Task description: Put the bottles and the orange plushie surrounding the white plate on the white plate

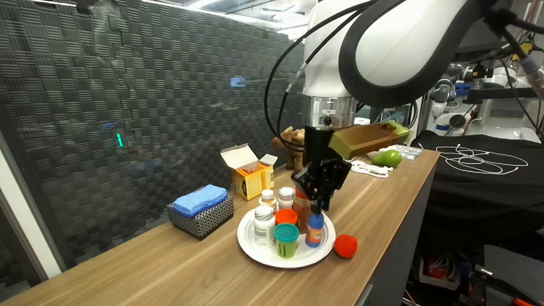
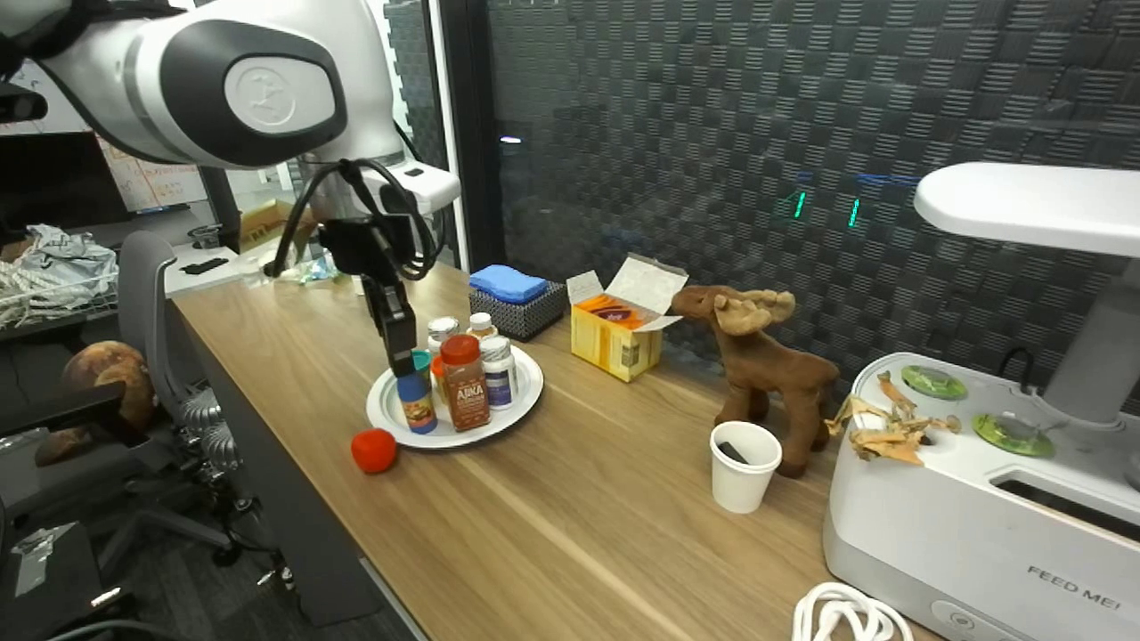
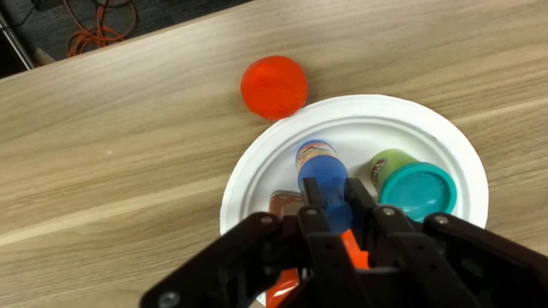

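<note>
The white plate (image 1: 250,253) holds several bottles and jars: a white bottle (image 1: 264,229), a green jar with a teal lid (image 1: 286,244), a jar with an orange lid (image 1: 286,216), a brown bottle with a red cap (image 2: 465,392) and others behind. A blue bottle (image 1: 315,229) stands upright on the plate near its edge. My gripper (image 3: 332,188) points down with its fingers on both sides of the blue bottle's narrow top, closed on it. The orange-red round plushie (image 3: 274,87) lies on the table just outside the plate rim; it shows in both exterior views (image 2: 374,450).
A yellow open carton (image 2: 614,334), a black box with a blue cloth (image 1: 200,208) and a brown moose plushie (image 2: 766,365) stand along the wall side. A white cup (image 2: 744,467) and a white appliance (image 2: 962,499) stand farther along. The table edge runs near the plushie.
</note>
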### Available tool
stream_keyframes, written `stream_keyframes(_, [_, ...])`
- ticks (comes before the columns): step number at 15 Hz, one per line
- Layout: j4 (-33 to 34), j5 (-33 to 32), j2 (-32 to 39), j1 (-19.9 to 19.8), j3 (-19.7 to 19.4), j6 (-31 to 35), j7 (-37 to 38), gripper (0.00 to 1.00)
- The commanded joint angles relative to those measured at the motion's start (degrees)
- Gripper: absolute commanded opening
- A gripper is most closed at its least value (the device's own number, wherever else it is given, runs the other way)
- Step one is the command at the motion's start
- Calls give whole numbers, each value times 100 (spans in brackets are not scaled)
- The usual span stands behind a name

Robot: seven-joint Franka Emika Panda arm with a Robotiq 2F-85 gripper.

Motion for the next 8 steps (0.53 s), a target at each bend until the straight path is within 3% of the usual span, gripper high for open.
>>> stream_keyframes(1, [154,-521,87,104,-112,-75,220,5])
stream_keyframes(5, [174,-764,105,113,-133,-76,229,5])
stream_keyframes(6, [183,-761,109,119,-128,-95,193,45])
stream_keyframes(8, [182,-812,109,126,-128,-114,173,52])
